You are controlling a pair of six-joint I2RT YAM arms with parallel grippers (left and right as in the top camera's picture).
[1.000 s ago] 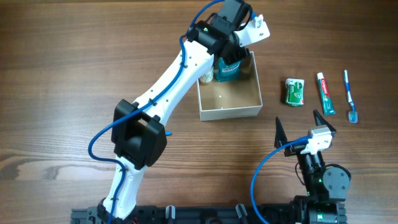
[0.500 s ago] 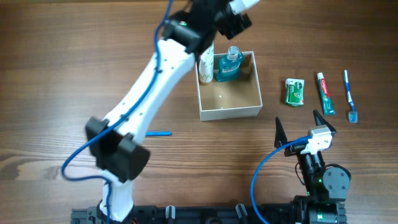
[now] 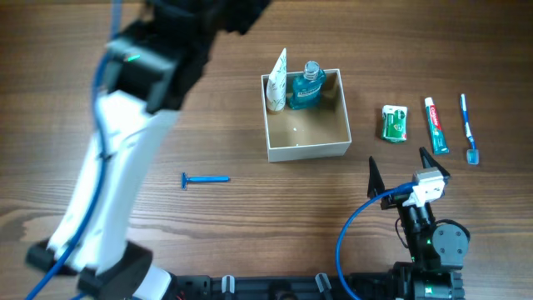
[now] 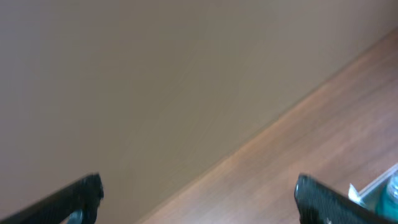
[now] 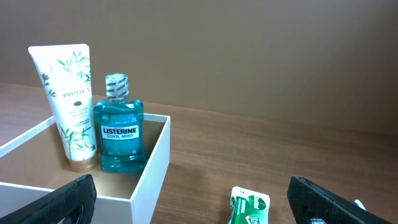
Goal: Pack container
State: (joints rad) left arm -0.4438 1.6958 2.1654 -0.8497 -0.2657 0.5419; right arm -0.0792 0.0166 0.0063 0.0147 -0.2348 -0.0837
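Note:
The container (image 3: 312, 133), a white-walled box with a tan floor, sits mid-table. A white tube (image 3: 277, 82) and a blue mouthwash bottle (image 3: 306, 87) stand upright against its far wall. Both also show in the right wrist view, the tube (image 5: 71, 106) and the bottle (image 5: 121, 127) inside the container (image 5: 152, 168). My left gripper (image 4: 199, 208) is open and empty, raised high and facing the table's far edge. Only its arm (image 3: 125, 133) shows overhead. My right gripper (image 3: 401, 167) is open and empty, near the front edge, right of the container.
A green packet (image 3: 395, 122), a toothpaste tube (image 3: 435, 125) and a blue toothbrush (image 3: 469, 129) lie in a row right of the container. The packet lies beyond my right fingers (image 5: 249, 206). A blue razor (image 3: 205, 179) lies left of the container.
My left arm let go of the mouthwash bottle, now standing in the container, and swung up and left away from it. This uncovered the razor. The right arm has not moved.

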